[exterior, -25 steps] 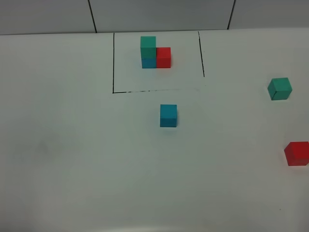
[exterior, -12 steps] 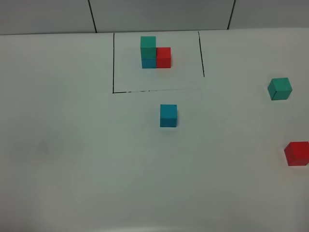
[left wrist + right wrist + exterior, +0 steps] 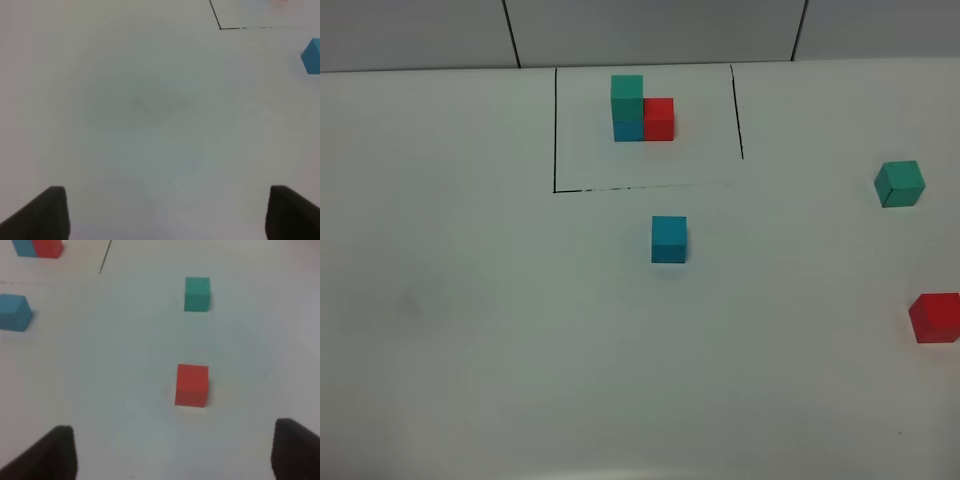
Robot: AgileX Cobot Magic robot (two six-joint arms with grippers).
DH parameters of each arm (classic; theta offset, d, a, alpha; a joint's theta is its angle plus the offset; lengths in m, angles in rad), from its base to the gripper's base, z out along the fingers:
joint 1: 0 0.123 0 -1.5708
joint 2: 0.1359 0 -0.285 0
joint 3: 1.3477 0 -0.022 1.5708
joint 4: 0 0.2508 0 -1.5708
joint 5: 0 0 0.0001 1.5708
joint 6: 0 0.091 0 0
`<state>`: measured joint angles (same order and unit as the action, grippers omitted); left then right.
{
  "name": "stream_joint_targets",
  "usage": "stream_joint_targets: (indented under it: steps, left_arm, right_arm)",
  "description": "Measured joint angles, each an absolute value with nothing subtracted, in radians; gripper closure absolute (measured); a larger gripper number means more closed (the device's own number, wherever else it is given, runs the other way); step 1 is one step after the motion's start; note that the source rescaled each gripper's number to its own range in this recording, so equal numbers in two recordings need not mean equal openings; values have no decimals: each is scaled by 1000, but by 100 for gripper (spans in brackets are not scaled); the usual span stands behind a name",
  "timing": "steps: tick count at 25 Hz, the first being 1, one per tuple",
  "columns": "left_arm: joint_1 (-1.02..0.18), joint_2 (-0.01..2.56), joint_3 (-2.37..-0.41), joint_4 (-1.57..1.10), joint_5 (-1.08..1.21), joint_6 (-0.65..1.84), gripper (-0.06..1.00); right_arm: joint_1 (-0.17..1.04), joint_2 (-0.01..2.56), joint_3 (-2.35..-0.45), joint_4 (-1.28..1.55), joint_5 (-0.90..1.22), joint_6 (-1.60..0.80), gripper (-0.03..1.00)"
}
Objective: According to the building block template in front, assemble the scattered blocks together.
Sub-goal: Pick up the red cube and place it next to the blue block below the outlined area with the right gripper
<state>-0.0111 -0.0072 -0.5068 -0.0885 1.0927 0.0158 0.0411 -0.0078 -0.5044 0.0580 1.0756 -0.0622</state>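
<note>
The template [image 3: 642, 108] stands inside a black-line rectangle at the back: teal-green cube on blue, red beside it. A loose blue cube [image 3: 669, 239] sits just in front of the rectangle. A loose teal-green cube [image 3: 899, 184] and a loose red cube [image 3: 934, 317] sit at the far right. My left gripper [image 3: 165, 212] is open over bare table, with the blue cube [image 3: 312, 56] far off at the frame's edge. My right gripper [image 3: 175, 452] is open, just short of the red cube [image 3: 192, 385], with the teal-green cube [image 3: 197, 294] beyond it. Neither gripper shows in the exterior view.
The white table [image 3: 480, 330] runs back to a grey panelled wall [image 3: 650, 30]. The rectangle's black corner line [image 3: 220, 27] shows in the left wrist view. The blue cube [image 3: 15, 312] and part of the template [image 3: 39, 248] show in the right wrist view.
</note>
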Motion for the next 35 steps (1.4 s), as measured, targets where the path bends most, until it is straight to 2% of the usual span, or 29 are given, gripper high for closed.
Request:
stream_joint_targets:
  steps: [8, 11, 16, 18, 23, 25, 30, 35]
  left_arm:
    - [-11, -7, -507, -88, 1091, 16, 16]
    - [-11, -7, -507, -88, 1091, 16, 16]
    - [-11, -7, -507, -88, 1091, 16, 16]
    - [-11, -7, -507, -88, 1091, 16, 16]
    - [-11, -7, -507, -88, 1091, 16, 16]
    - [-11, -7, -507, -88, 1091, 16, 16]
    - [-11, -7, -507, -88, 1090, 16, 16]
    - [-11, -7, -507, -88, 1090, 16, 16]
  right_arm:
    - [41, -8, -504, 58, 1075, -39, 33]
    - [41, 63, -504, 59, 1068, -21, 33]
    - [41, 375, -529, 0, 1033, -20, 30]
    - [41, 516, -554, -25, 994, -42, 25]
    - [41, 891, -658, -36, 912, -82, 3]
    - [41, 1027, -699, -36, 883, -86, -1]
    - [41, 1327, -779, 16, 822, -86, -3]
    - [35, 1522, -788, 37, 710, -86, -3]
